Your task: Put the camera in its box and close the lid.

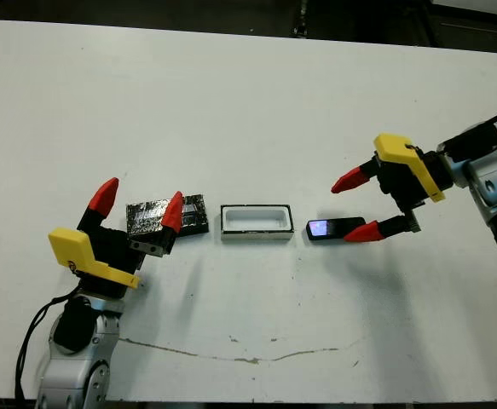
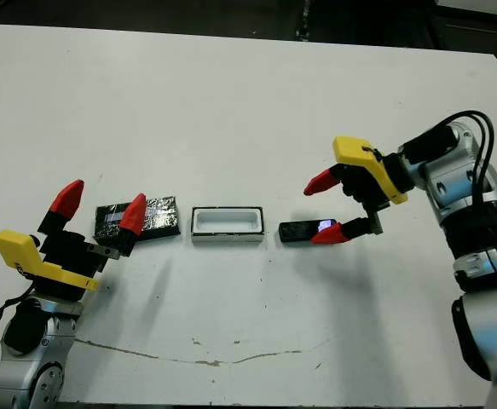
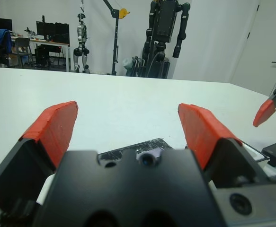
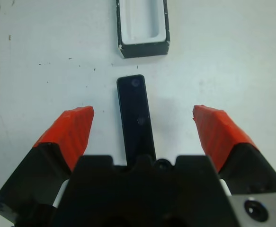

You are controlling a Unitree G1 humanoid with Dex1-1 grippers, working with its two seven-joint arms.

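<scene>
The camera [image 1: 333, 228] is a slim black bar with a glowing patch at its left end, lying flat just right of the box [image 1: 257, 236]. That box is a small white-lined tray standing open in the middle of the table. My right gripper [image 1: 355, 207] is open and straddles the camera's right end; in the right wrist view the camera [image 4: 137, 118] lies centred between its fingers, in line with the box [image 4: 142, 46]. Left of the box the speckled black lid [image 1: 193, 213] lies flat. My left gripper [image 1: 139, 204] hovers open over the lid's left part, holding nothing.
A thin dark crack line [image 1: 248, 356] runs across the white table [image 1: 231, 111] near its front edge. Beyond the table's far edge, the left wrist view shows standing robots [image 3: 166, 38] and desks.
</scene>
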